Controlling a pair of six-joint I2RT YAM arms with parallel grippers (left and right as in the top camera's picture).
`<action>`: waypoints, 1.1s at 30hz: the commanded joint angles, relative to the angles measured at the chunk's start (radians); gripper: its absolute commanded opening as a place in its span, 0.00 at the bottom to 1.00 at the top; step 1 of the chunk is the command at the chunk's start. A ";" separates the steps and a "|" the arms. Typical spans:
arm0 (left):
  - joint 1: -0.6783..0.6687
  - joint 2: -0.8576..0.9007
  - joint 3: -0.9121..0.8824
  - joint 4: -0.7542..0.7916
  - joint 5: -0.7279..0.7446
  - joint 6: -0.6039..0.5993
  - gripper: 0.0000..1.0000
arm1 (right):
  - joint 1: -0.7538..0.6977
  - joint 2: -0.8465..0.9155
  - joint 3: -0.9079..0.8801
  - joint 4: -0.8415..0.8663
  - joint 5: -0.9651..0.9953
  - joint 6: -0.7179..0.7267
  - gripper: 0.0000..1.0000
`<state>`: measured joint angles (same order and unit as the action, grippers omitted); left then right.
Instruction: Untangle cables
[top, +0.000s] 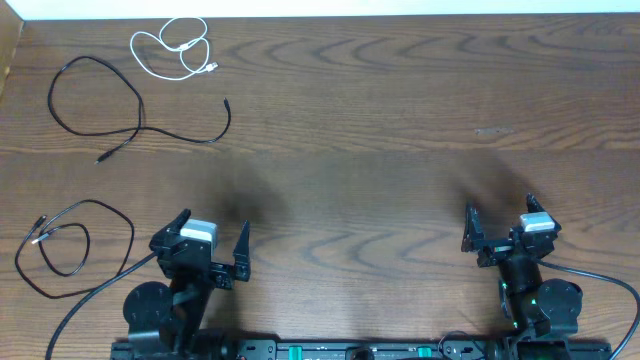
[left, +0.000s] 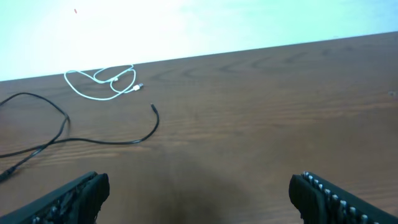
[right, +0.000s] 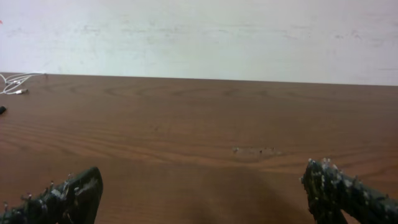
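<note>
Overhead: can see the white cable (top: 172, 48) looped up near the far-left corner, the upper black cable (top: 95, 100) sprawled just below it, and the lower black cable (top: 60, 240) curled left of the left gripper (top: 213, 225). Looks like no overlap between the three.

Left wrist: spread wide, gripping nothing.

Right wrist: same deal for the right gripper (right: 202, 180), gaping over the table (right: 205, 124).
</note>
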<state>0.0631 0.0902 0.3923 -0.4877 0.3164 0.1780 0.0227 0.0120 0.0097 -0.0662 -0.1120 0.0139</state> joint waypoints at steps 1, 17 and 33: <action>0.004 -0.045 -0.045 0.068 0.016 0.005 0.98 | 0.004 -0.006 -0.004 -0.002 0.008 -0.011 0.99; -0.026 -0.089 -0.267 0.386 0.012 -0.068 0.98 | 0.004 -0.006 -0.004 -0.002 0.008 -0.011 0.99; -0.053 -0.089 -0.388 0.517 -0.154 -0.270 0.97 | 0.004 -0.006 -0.004 -0.002 0.008 -0.011 0.99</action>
<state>0.0204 0.0101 0.0059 0.0418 0.2203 -0.0498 0.0227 0.0120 0.0097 -0.0662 -0.1120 0.0139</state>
